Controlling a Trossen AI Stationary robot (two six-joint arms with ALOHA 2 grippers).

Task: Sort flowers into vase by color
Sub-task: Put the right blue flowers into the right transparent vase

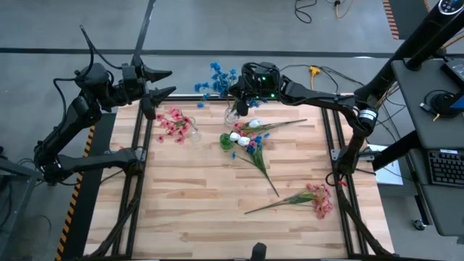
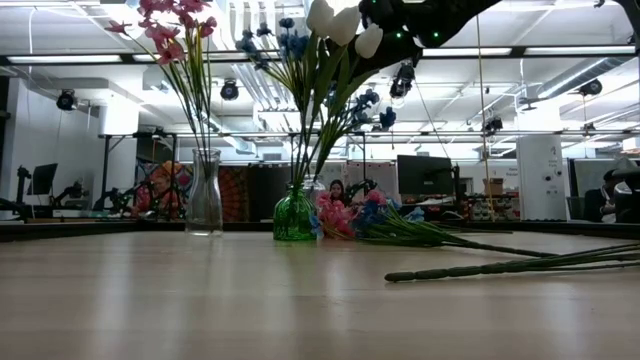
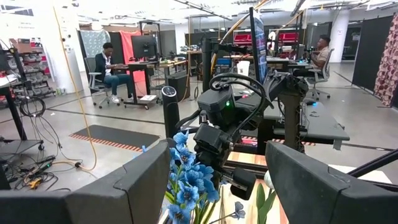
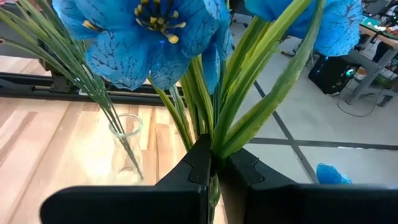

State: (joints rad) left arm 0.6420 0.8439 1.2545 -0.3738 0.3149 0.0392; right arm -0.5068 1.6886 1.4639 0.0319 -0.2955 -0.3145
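My right gripper (image 1: 238,93) hangs over the table's far edge, shut on a bunch of blue flowers (image 1: 217,76) whose blossoms (image 4: 152,31) rise above its fingers. My left gripper (image 1: 168,82) is open and holds nothing, level at the far left and pointing at the blue bunch (image 3: 189,183). Pink flowers (image 2: 170,25) stand with their stems in a clear vase (image 2: 205,195). White flowers (image 2: 335,20) stand in a green vase (image 2: 293,215). A mixed blue and pink sprig (image 1: 255,151) and a pink sprig (image 1: 308,197) lie flat on the table. My right gripper pinches the bunched green stems (image 4: 214,134) just below the blue blossoms, between its two fingers. The fingers come nearly level from the table's right side and lie across the stems. The bunch stands upright; my fingers hide its lower ends.
Another clear glass vase (image 1: 232,114) stands just below my right gripper. The wooden table top (image 1: 188,210) lies bare at the near left. Black frame rails (image 1: 134,181) run along both sides. People sit at desks in the room beyond.
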